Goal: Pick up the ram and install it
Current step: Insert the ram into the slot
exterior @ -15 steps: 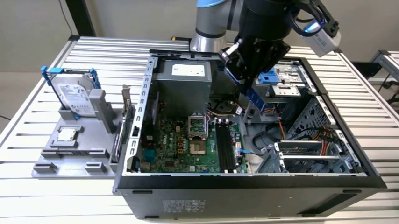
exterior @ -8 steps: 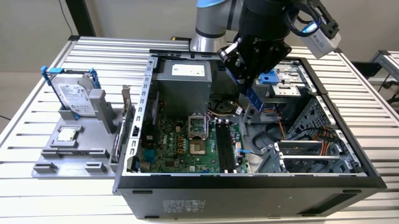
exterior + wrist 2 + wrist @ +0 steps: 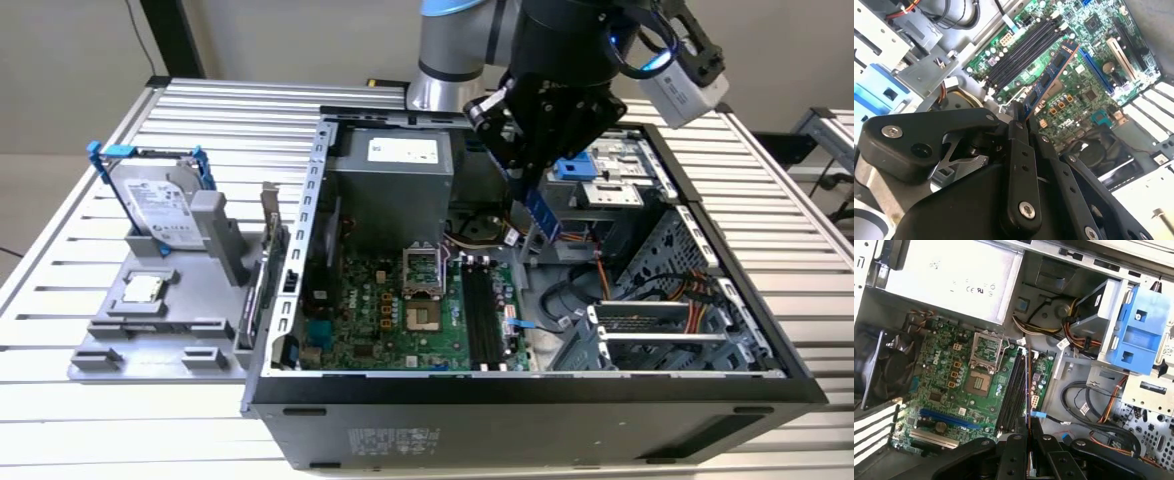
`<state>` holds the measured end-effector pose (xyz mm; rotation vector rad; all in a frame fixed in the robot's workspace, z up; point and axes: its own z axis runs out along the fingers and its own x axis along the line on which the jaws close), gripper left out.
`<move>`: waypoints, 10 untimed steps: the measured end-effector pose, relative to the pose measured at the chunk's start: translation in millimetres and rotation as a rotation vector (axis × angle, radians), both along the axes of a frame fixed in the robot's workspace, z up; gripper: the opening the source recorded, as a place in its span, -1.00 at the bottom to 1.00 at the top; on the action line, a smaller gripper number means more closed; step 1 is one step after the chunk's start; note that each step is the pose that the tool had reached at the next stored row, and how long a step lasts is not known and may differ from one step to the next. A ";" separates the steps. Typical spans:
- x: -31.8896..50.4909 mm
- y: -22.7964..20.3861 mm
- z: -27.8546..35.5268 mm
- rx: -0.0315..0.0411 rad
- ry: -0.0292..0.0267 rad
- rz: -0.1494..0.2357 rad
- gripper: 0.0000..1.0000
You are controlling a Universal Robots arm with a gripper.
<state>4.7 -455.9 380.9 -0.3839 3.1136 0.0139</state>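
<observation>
The hand (image 3: 534, 188) grips the ram (image 3: 539, 216), held over the black memory slots (image 3: 483, 310) inside the open computer case (image 3: 534, 400). A grey tray (image 3: 147, 345) on the tabletop (image 3: 80, 420) holds a hard drive (image 3: 158, 205).

White label (image 3: 402, 150) on power supply (image 3: 387, 200), print unreadable.

I'm looking across a broad worktable of ribbed silver aluminium slats (image 3: 120, 430). Behind it is a plain, pale grey wall (image 3: 67, 50), with a dark upright post (image 3: 178, 35) standing against it. At the exterior view's right edge sits what may be a second slatted metal bench (image 3: 827, 125). The light is soft and even, without hard shadows.
</observation>
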 end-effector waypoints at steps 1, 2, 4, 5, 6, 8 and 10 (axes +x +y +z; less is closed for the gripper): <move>0.0 0.0 0.0 0.0000 0.0000 -0.009 -1.00; 0.0 0.0 0.0 0.0000 0.0000 -0.018 -1.00; 0.0 0.0 0.0 0.0000 0.0000 -0.034 -1.00; 0.0 0.0 0.0 0.0000 0.0000 -0.043 -1.00; 0.0 0.0 -0.1 0.0003 0.0000 -0.051 -1.00; 0.0 0.0 -0.1 0.0002 0.0000 -0.068 -1.00; 0.0 0.0 -0.1 0.0001 0.0000 -0.084 -1.00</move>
